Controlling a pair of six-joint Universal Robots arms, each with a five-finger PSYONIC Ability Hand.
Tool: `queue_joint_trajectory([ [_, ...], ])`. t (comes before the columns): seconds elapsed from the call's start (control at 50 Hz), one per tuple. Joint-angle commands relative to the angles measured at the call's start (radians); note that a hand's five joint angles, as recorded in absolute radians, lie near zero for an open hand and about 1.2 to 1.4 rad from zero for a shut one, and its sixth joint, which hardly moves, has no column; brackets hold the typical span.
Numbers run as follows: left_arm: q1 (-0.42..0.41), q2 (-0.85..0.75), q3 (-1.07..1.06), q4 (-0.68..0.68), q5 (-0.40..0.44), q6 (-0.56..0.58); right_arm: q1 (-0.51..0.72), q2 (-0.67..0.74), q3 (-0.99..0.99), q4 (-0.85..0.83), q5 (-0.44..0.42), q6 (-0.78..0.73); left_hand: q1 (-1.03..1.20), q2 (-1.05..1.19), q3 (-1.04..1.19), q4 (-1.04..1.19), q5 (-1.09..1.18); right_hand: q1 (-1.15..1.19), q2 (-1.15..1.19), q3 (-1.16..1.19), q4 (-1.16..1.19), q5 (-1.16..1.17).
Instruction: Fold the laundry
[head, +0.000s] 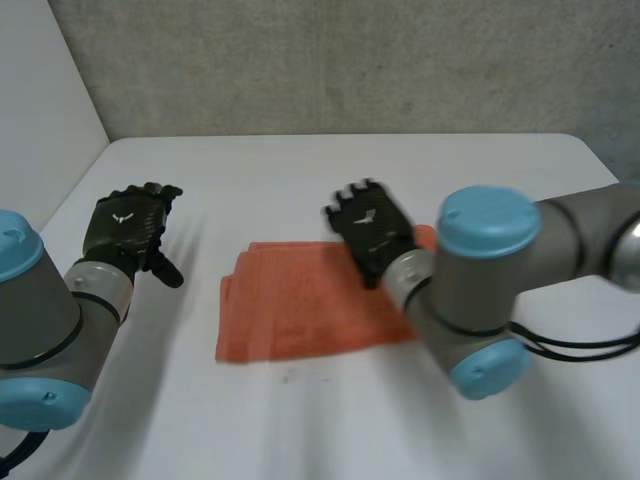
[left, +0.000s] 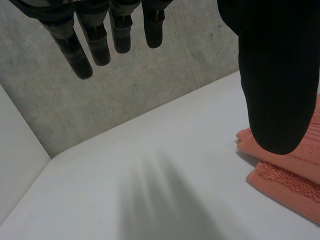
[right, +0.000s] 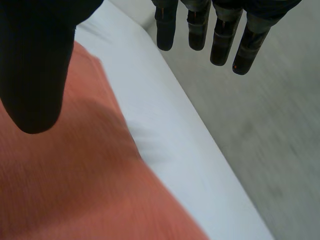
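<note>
Towel (head: 300, 305), salmon terry, folded to rough rectangle, lies flat mid white table (head: 300, 170); stacked layers show at its left edge. Right hand (head: 370, 228) over towel's far right corner, fingers (right: 220, 45) straight, thumb spread wide, nothing held. Left hand (head: 125, 228) well apart to towel's left, above bare table, fingers (left: 82, 60) straight, thumb out, empty. Concrete wall (head: 350, 60) behind table.

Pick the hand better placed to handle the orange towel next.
Probably right. The right hand hangs open over the far edge of the orange towel; the left hand, also open, is beside the cloth over bare table.
</note>
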Motion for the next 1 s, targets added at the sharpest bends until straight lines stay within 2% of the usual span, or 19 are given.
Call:
queue_joint_trajectory([
  [0.02,-0.009,0.000,-0.005,0.000,0.000,0.000,-0.184,-0.115,0.197,0.122,-0.045,0.235,-0.019,-0.029,-0.044,-0.031,-0.050,-0.034,-0.048,-0.038,-0.059,-0.066],
  [0.12,-0.021,-0.001,-0.007,0.000,0.000,0.000,-0.285,-0.132,0.315,0.117,-0.099,0.267,-0.019,-0.029,-0.044,-0.031,-0.050,-0.034,-0.048,-0.038,-0.059,-0.066],
  [0.18,-0.031,-0.008,-0.008,0.000,-0.002,0.000,-0.327,-0.129,0.350,0.104,-0.131,0.267,-0.019,-0.029,-0.044,-0.031,-0.050,0.053,0.039,0.049,0.027,0.021],
  [0.22,-0.032,-0.009,-0.010,0.000,-0.002,0.000,-0.358,-0.128,0.389,0.068,-0.174,0.272,-0.019,-0.029,-0.044,-0.031,-0.050,0.281,0.267,0.277,0.256,0.249],
  [0.3,-0.035,-0.012,-0.013,0.000,-0.005,0.002,-0.371,-0.126,0.413,0.030,-0.196,0.282,-0.019,-0.029,-0.044,-0.031,-0.050,0.612,0.598,0.609,0.587,0.581],
  [0.32,-0.037,-0.012,-0.013,0.000,-0.003,0.002,-0.372,-0.126,0.413,0.030,-0.196,0.282,-0.019,-0.029,-0.044,-0.031,-0.050,0.613,0.599,0.610,0.588,0.582],
  [0.36,-0.041,-0.012,-0.013,0.000,-0.005,0.002,-0.394,-0.126,0.430,-0.016,-0.193,0.282,-0.019,-0.029,-0.044,-0.031,-0.050,1.185,1.170,1.181,1.159,1.153],
  [0.46,-0.041,-0.011,-0.013,0.000,-0.006,0.002,-0.418,-0.140,0.438,-0.090,-0.177,0.275,-0.019,-0.029,-0.044,-0.031,-0.050,1.188,1.174,1.184,1.163,1.156],
  [0.58,-0.043,-0.008,-0.013,0.000,-0.006,0.000,-0.398,-0.187,0.321,-0.077,-0.150,0.264,-0.019,-0.029,-0.044,-0.031,-0.050,1.188,1.174,1.184,1.163,1.156],
  [0.64,-0.043,-0.005,-0.013,-0.001,-0.009,0.000,-0.347,-0.189,0.254,-0.036,-0.122,0.266,-0.019,-0.029,-0.044,-0.031,-0.050,1.188,1.174,1.184,1.163,1.156],
  [0.68,-0.043,-0.003,-0.013,-0.001,-0.009,0.000,-0.207,-0.177,0.116,0.046,-0.098,0.266,-0.019,-0.029,-0.044,-0.031,-0.050,1.188,1.174,1.184,1.163,1.156],
  [0.74,-0.043,-0.002,-0.013,-0.001,-0.011,0.000,-0.109,-0.158,0.025,0.108,-0.091,0.263,-0.019,-0.029,-0.044,-0.031,-0.050,1.188,1.174,1.184,1.163,1.156],
  [0.8,-0.046,0.000,-0.013,-0.001,-0.011,0.000,0.015,-0.071,-0.103,0.165,-0.096,0.249,-0.019,-0.029,-0.044,-0.031,-0.050,1.188,1.174,1.184,1.163,1.156],
  [0.9,-0.046,0.002,-0.011,-0.001,-0.011,0.000,0.133,0.049,-0.186,0.194,-0.099,0.217,-0.019,-0.029,-0.044,-0.031,-0.050,1.188,1.174,1.184,1.163,1.156],
  [1.0,-0.046,0.005,-0.011,-0.003,-0.009,0.000,0.188,0.113,-0.203,0.210,-0.099,0.177,-0.019,-0.029,-0.044,-0.031,-0.050,1.188,1.174,1.184,1.163,1.156],
])
